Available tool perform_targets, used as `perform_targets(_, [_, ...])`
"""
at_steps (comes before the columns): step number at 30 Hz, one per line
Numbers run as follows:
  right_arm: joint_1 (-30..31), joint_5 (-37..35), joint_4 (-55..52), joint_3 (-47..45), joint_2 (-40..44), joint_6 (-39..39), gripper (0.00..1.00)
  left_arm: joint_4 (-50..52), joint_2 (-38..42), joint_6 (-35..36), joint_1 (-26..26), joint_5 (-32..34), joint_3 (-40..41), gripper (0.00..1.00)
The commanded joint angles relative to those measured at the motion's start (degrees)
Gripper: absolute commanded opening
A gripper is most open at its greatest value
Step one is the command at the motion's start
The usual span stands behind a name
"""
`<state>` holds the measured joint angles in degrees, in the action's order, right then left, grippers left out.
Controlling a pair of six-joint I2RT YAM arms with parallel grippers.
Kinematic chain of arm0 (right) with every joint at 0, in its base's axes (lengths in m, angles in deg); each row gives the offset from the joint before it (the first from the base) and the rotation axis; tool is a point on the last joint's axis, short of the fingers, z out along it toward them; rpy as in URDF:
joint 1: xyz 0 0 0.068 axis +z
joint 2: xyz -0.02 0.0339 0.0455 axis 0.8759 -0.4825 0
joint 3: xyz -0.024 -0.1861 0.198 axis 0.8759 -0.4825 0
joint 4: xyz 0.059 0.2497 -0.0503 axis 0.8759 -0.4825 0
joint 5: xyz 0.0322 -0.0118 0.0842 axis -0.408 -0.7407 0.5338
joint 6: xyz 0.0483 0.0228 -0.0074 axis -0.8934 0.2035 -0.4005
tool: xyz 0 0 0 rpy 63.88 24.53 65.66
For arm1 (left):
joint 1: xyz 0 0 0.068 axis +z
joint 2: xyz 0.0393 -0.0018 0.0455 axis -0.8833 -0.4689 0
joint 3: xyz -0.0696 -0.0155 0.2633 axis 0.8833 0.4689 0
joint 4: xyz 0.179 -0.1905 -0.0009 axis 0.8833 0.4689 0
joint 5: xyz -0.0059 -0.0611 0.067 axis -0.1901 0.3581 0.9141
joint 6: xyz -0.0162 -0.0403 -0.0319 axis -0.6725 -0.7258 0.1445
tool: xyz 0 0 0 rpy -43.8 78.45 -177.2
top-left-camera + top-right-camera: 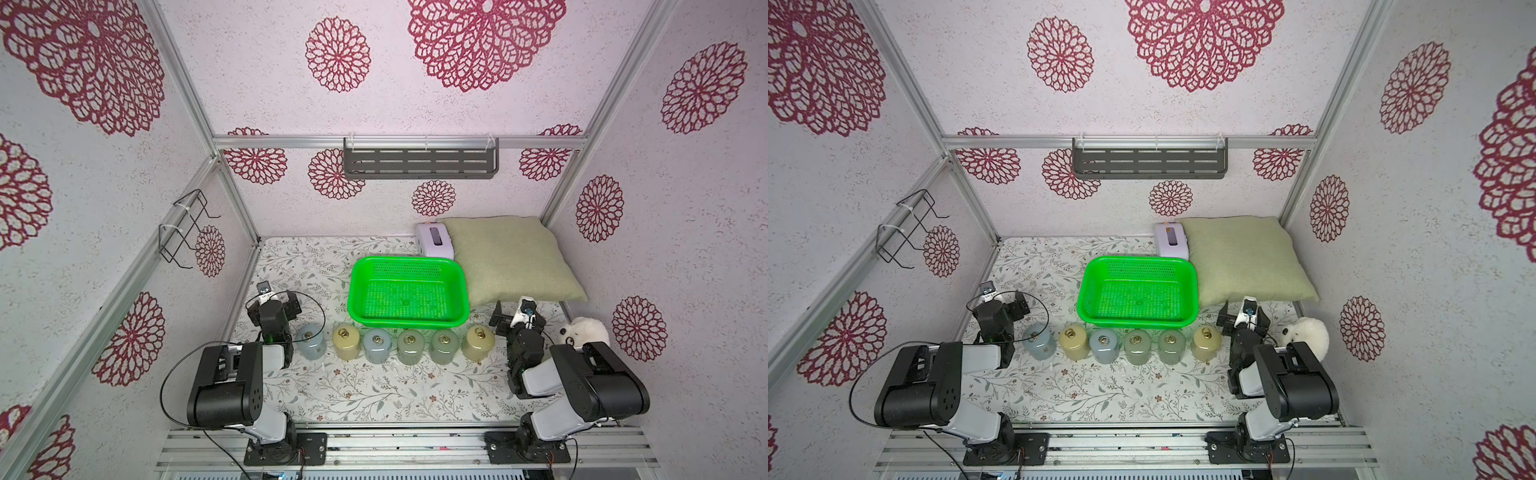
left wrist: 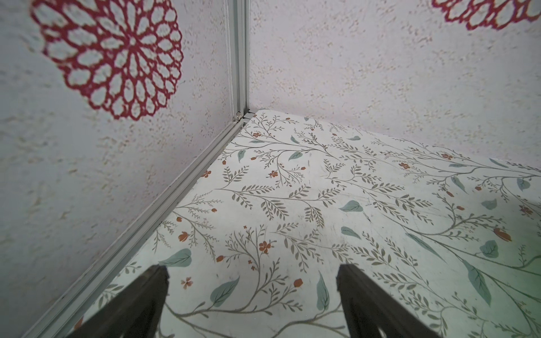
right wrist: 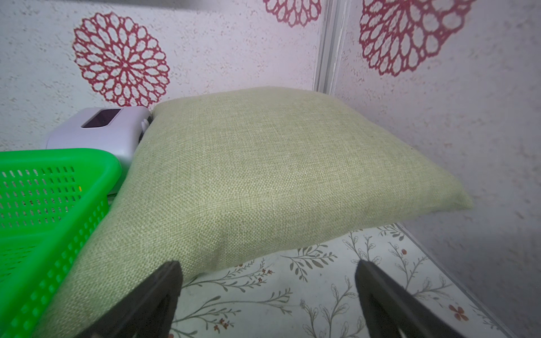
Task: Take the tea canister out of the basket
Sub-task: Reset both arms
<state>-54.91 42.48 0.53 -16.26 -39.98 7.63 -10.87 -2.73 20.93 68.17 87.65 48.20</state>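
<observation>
Left gripper (image 1: 279, 300) sits near the surface's left edge, jaws spread wide, nothing in them; the left wrist view shows only bare floral surface (image 2: 322, 204) and the far-left corner between them.

Six tea canisters (image 1: 395, 343) stand in a row on the surface, just in front of the basket's near rim, running left to right: blue-grey, yellow, blue-grey, green, green, yellow. All upright, ring pulls on the lids, each just beside the next.

Basket (image 1: 409, 261) sits mid-surface behind the row. Both top views show its mesh floor bare, no canister inside.

Behind the basket's far-right corner is a lilac box (image 1: 434, 240), touching a green pillow (image 1: 507, 257) that fills the far-right corner. The pillow's edge presses the basket's right wall; the right wrist view makes that contact clear, the top views less so.

Right gripper (image 1: 517, 316) is near the right edge, just past the last yellow canister, jaws also wide apart and empty. A white plush toy (image 1: 584, 330) lies beside it against the right edge; neither wrist view catches it.

Judgement: removal looks finished, both arms parked clear. Next move needs nothing beyond holding off, or a check that the row is stable. Neither wrist view sees any canister; only the top views confirm the count.
</observation>
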Motion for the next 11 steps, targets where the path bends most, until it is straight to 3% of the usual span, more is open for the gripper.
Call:
perform_targets(1, [-0.29, -0.44, 2.17, 0.71, 0.16, -0.04, 0.99, -2.31, -0.15, 0.61, -0.24, -0.29, 0.14, 0.97])
perform_targets(11, [-0.26, -0.35, 1.80, 1.01, 0.16, 0.11, 0.99, -2.31, -0.15, 0.75, -0.33, -0.40, 0.10, 0.97])
